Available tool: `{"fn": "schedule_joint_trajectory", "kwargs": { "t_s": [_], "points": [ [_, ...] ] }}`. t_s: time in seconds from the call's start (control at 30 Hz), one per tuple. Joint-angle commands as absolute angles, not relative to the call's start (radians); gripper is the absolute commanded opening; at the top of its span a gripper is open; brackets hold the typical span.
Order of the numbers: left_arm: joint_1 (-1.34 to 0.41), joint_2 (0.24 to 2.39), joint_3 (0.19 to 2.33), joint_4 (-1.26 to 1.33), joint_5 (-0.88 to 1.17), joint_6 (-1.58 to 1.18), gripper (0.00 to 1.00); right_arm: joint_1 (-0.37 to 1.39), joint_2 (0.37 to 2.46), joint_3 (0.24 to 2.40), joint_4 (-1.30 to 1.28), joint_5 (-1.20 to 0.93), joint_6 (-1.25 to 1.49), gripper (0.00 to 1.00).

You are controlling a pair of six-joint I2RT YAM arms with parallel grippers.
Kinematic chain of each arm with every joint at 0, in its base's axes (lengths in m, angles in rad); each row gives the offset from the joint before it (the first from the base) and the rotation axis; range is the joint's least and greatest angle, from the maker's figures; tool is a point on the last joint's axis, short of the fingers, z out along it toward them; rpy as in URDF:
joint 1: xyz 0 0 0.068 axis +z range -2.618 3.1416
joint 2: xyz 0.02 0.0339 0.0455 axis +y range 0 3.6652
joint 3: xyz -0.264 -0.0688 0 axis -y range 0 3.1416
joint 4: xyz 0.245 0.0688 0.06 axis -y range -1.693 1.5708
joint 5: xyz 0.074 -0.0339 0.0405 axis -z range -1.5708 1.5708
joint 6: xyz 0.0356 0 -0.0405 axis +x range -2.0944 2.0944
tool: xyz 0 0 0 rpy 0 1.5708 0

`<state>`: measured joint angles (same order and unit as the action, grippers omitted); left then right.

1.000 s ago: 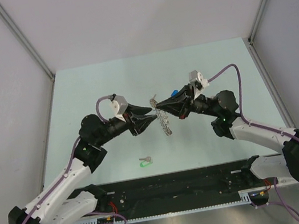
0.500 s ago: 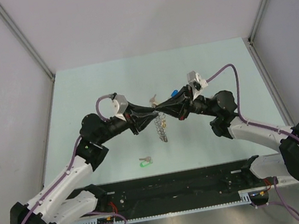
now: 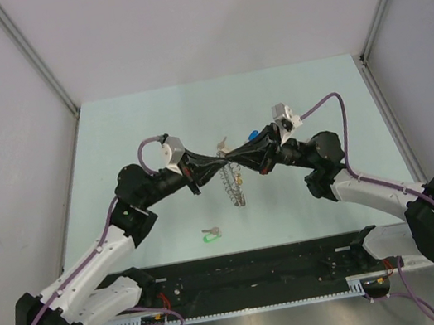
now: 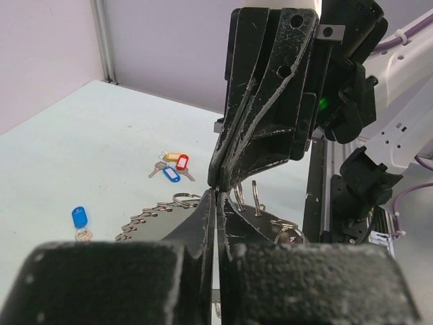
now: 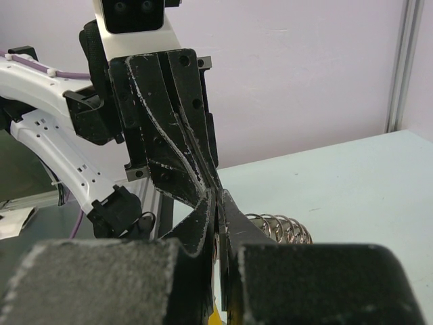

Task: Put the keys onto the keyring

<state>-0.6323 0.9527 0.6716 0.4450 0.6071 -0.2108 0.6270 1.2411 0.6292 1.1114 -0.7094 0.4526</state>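
The keyring hangs edge-on in the air, directly under the spot where the two pincers meet tip to tip. The left pincer and right pincer are each squeezed to a hairline gap. Which of them pinches the ring's wire is hidden.

A green-tagged key lies on the table, on the bases' side of the left pincer. A blue-tagged key lies just beyond the right pincer. A small bunch with yellow, red and blue tags lies under the right pincer. Any writing on the tags is too small to read.
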Motion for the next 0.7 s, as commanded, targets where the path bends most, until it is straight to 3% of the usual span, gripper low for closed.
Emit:
{"fn": "schedule_joint_trajectory", "kwargs": {
  "t_s": [0.0,0.1,0.23,0.33,0.5,0.67],
  "points": [
    [-0.632,0.922,0.687,0.453,0.624,-0.207,0.0,0.632,1.241,0.638,1.161,-0.704,0.459,0.0],
    [-0.634,0.911,0.732,0.337,0.606,-0.158,0.0,0.627,1.224,0.638,1.117,-0.701,0.453,0.0],
    [-0.632,0.897,0.853,0.051,0.523,-0.029,0.0,0.609,1.158,0.643,0.967,-0.675,0.39,0.29],
    [-0.632,0.917,0.978,-0.214,0.462,0.083,0.0,0.601,1.091,0.672,0.72,-0.629,0.263,0.4],
    [-0.634,0.986,1.17,-0.565,0.399,0.184,0.0,0.595,1.06,0.741,0.427,-0.617,0.106,0.43],
    [-0.647,1.061,1.273,-0.773,0.4,0.241,0.0,0.589,1.115,0.796,0.377,-0.701,0.035,0.41]
  ]
}}
